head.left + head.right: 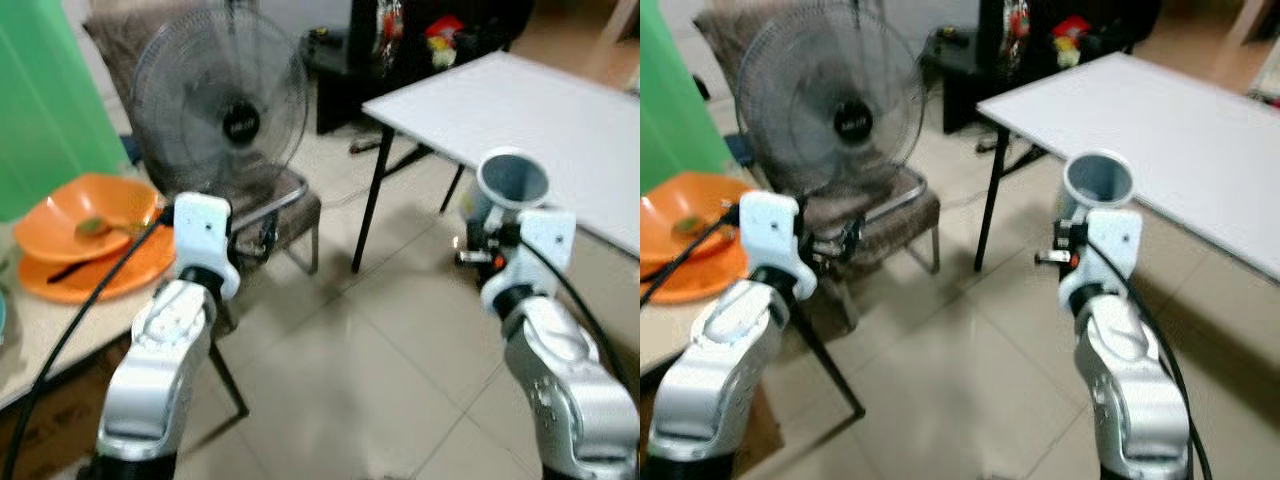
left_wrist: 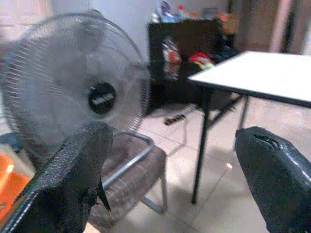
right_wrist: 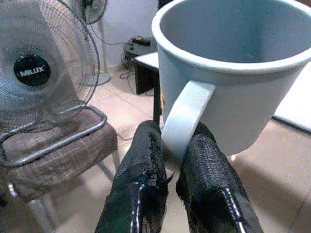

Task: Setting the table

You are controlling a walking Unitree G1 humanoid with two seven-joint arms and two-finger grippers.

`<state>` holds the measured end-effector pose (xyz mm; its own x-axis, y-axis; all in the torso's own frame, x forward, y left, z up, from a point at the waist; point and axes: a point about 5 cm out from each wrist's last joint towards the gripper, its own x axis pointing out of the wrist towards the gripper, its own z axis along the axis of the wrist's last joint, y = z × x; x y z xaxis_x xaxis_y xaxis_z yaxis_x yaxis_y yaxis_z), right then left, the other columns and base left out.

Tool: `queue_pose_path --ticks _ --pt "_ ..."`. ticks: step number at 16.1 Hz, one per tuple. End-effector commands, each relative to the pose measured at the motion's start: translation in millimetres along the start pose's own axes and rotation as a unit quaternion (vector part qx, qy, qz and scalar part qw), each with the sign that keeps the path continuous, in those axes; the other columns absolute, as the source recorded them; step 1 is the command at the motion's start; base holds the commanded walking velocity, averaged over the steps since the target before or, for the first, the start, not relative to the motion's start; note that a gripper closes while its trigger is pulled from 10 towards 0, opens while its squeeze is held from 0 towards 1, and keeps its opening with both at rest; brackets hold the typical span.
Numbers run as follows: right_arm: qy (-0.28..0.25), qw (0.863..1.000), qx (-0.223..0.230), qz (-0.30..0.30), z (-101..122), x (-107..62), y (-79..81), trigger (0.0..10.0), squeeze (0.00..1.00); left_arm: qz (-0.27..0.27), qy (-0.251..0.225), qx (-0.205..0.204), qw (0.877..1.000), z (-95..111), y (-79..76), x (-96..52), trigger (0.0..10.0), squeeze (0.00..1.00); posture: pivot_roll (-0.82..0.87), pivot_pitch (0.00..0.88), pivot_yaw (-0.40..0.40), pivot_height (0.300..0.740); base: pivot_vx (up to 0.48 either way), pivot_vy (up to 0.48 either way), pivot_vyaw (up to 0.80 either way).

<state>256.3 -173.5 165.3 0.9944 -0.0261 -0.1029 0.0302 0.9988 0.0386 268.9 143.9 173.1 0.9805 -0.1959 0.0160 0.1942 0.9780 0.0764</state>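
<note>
— Where's the mug?
— The pale blue mug (image 3: 228, 68) is upright, off the white table's (image 1: 540, 130) near edge, its handle pinched by the right gripper (image 3: 177, 160).
— The left gripper (image 2: 170, 179)?
— Fingers apart, holding nothing, facing the fan (image 2: 73, 82).

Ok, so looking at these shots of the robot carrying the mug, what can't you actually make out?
- Right gripper, eye views: hidden behind the arm's white wrist; the mug shows above it.
- Mug, right wrist view: its far rim is cut off by the picture's edge, so its bottom inside is unseen.
- Orange bowl, left eye view: something small and greenish lies in it, too blurred to name.
- White table: its far side runs out of frame.
- Dark shelf: its items are blurred.
</note>
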Motion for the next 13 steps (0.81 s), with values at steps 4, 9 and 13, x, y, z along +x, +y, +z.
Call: queue_pose_path --ticks 4,9,13 --pt "-0.016 1.000 0.001 -0.007 5.7 0.2 -1.8 10.0 0.00 -0.017 -0.010 0.002 1.000 4.9 -3.7 4.8 10.0 0.00 0.11 0.000 0.025 0.740 0.412 0.000 -0.39" --pt "-0.025 1.000 -0.002 -0.012 8.1 0.3 -3.0 10.0 0.00 -0.026 -0.012 0.005 1.000 5.4 -5.0 8.0 10.0 0.00 0.11 0.000 0.029 0.740 0.422 0.000 -0.58" --pt "-0.031 0.999 -0.021 -0.003 9.9 1.7 0.5 10.0 0.00 -0.024 -0.012 0.005 1.000 3.8 -3.8 8.2 10.0 0.00 0.11 0.000 0.022 0.740 0.431 0.000 0.00"
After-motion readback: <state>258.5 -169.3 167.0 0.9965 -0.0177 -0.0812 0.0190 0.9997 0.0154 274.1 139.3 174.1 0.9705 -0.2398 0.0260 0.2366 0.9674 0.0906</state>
